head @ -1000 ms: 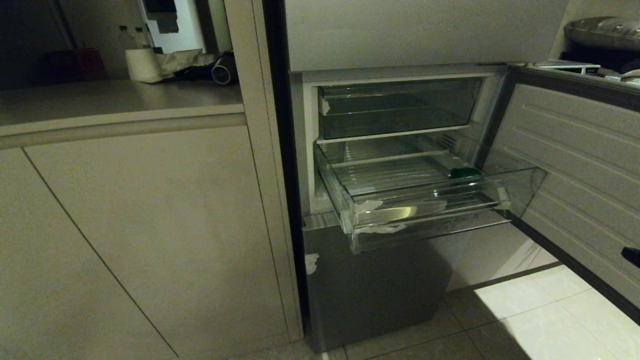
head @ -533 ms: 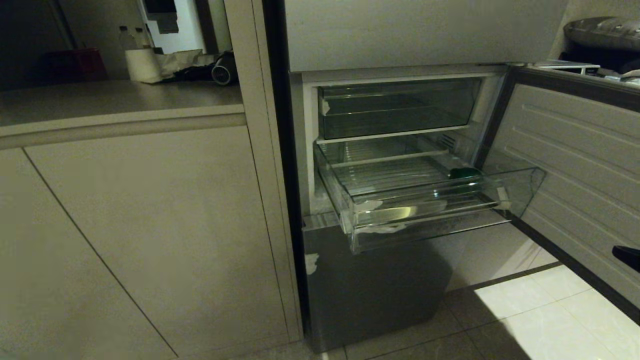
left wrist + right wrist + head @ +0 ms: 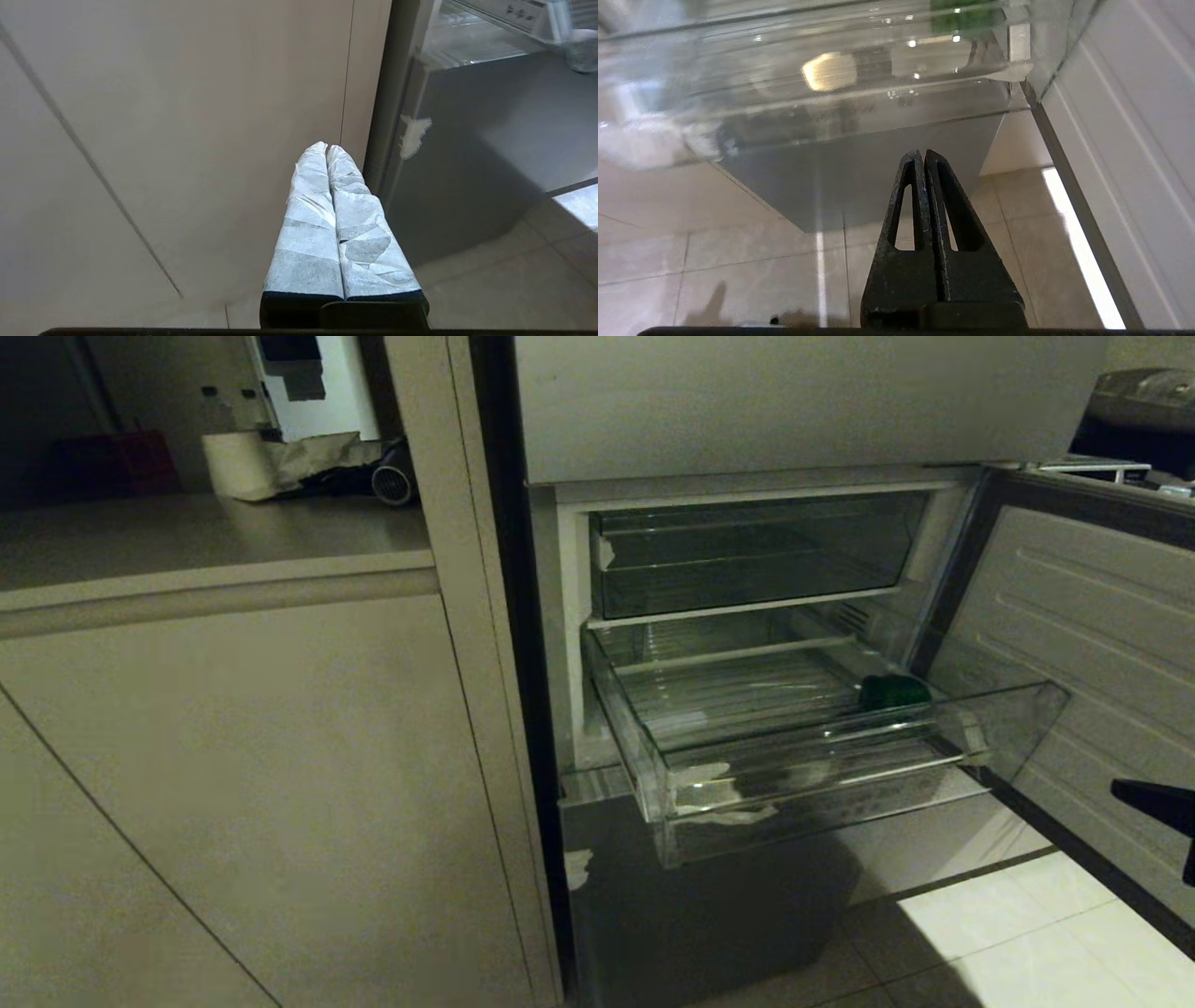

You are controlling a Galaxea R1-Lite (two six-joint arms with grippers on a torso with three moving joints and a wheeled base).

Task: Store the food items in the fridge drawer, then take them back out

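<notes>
The fridge drawer [image 3: 822, 770] stands pulled out from the open fridge compartment, its front lip jutting over the closed lower fridge door [image 3: 691, 915]. A food item [image 3: 894, 691] lies in the drawer, at its right side near the front corner. Above and behind the drawer sits a shorter clear compartment [image 3: 747, 555], pushed in. The open fridge door [image 3: 1074, 635] swings out to the right of the drawer. Left of the fridge stands a cabinet [image 3: 233, 784] with a countertop [image 3: 187, 532] on it; a paper roll [image 3: 233, 467] rests at the counter's back. The right gripper [image 3: 1158, 798] is at the right edge, before the open door, lower than the drawer's front.
</notes>
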